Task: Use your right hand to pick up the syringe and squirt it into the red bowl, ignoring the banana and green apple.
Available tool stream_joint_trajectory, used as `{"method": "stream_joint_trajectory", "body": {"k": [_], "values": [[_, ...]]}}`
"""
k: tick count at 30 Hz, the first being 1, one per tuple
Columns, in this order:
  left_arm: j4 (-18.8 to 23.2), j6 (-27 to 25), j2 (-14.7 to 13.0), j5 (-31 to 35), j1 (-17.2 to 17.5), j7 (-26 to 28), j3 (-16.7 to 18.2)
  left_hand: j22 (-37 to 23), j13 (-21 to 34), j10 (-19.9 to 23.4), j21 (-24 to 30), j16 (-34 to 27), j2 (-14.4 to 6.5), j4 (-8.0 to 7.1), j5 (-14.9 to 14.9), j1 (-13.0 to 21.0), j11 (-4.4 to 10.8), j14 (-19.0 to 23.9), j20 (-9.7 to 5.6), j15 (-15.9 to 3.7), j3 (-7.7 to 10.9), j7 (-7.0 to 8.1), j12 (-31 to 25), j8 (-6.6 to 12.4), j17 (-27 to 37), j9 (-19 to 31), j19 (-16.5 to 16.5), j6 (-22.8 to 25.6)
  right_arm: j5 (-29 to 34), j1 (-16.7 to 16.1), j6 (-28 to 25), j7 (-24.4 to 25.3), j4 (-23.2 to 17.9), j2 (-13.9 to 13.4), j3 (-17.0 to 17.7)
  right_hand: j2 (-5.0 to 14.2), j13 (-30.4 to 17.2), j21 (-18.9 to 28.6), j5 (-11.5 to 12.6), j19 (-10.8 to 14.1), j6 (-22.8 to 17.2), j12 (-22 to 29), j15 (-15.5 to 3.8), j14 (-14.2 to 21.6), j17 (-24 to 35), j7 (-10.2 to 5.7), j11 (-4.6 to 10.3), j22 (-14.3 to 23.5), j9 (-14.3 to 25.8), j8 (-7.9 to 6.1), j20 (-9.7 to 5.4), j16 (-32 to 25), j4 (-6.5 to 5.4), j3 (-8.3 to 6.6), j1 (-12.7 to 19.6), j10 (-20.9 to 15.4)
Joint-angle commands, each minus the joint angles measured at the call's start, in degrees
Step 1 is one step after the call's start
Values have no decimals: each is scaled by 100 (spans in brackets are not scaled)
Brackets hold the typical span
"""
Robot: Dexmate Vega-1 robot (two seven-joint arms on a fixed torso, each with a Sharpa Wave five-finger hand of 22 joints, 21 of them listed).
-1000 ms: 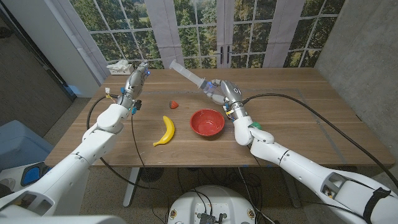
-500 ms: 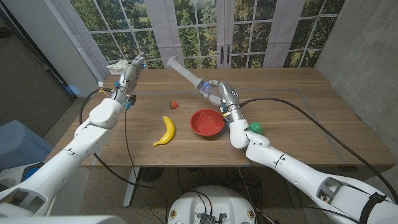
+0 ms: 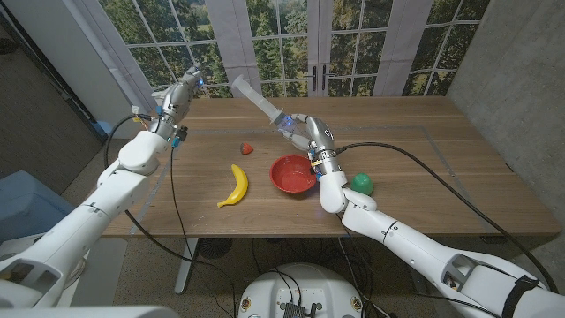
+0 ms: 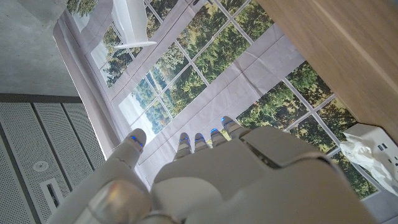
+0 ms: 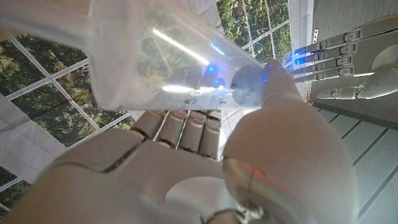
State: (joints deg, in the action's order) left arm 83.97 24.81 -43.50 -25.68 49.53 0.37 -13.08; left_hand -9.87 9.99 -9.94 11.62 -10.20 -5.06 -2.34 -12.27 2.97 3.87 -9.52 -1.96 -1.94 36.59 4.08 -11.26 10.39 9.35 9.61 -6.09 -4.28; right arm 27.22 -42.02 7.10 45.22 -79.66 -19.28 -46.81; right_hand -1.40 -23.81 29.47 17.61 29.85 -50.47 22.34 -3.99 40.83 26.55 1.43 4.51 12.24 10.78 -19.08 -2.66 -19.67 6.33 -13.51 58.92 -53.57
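My right hand [image 3: 309,135] grips a clear syringe [image 3: 259,102] above the table, just behind the red bowl [image 3: 294,173]. The syringe slants up and to the left, away from the bowl. In the right wrist view the syringe barrel [image 5: 168,56] lies across my curled fingers [image 5: 180,130] with the thumb against it. My left hand [image 3: 177,99] is raised over the table's far left corner, fingers straight and apart, holding nothing; the left wrist view shows my left hand [image 4: 205,174] against the windows. The banana [image 3: 235,185] lies left of the bowl and the green apple [image 3: 361,184] to its right.
A small red strawberry-like thing [image 3: 248,147] lies behind the banana. A white tissue box [image 3: 168,92] sits at the far left corner. Cables trail from both arms across the wooden table [image 3: 424,159]. Windows stand behind the table.
My right hand has carried the syringe a little left and nearer the bowl. My left hand has lifted. The green apple has come into fuller sight.
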Motion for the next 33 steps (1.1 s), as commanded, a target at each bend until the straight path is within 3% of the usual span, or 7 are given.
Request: {"method": "stream_joint_trajectory", "body": {"k": [1, 20, 33], "values": [[-152, 241, -33, -95, -129, -234, 77, -17, 10, -8, -5, -6, -87, 46, 6, 41, -40, -331, -501, -436, 7, 32, -14, 16, 19, 19, 11, 29, 10, -22, 12, 30, -73, 155, -26, 667, -15, 31, 27, -41, -1399, -26, -893, -6, 24, -1333, 744, -3, 34, 22, -814, 21, 0, 28, 754, -799], [-296, 478, -98, -91, -463, -494, 126, -16, 8, 43, 5, -9, -83, 115, 22, 46, -61, -279, -462, -422, -13, 17, -18, 14, 20, 19, 72, 66, -45, 70, 207, 131, 218, 462, -171, 678, -40, 55, 48, -124, -1418, -69, -890, -13, 51, -1330, 748, -14, 39, 71, -765, 24, -8, 129, 775, -851], [-294, 337, -230, -37, -785, -704, 69, -14, 5, 146, 23, -22, -70, 179, 36, 47, -26, -188, -435, -441, -32, 25, -38, 27, 20, 18, 161, 152, -48, 185, 522, 279, 569, 607, -263, 698, -55, 74, 65, -160, -1434, -101, -891, -21, 61, -1328, 747, -21, 42, 98, -751, 35, -12, 178, 797, -867]]}}
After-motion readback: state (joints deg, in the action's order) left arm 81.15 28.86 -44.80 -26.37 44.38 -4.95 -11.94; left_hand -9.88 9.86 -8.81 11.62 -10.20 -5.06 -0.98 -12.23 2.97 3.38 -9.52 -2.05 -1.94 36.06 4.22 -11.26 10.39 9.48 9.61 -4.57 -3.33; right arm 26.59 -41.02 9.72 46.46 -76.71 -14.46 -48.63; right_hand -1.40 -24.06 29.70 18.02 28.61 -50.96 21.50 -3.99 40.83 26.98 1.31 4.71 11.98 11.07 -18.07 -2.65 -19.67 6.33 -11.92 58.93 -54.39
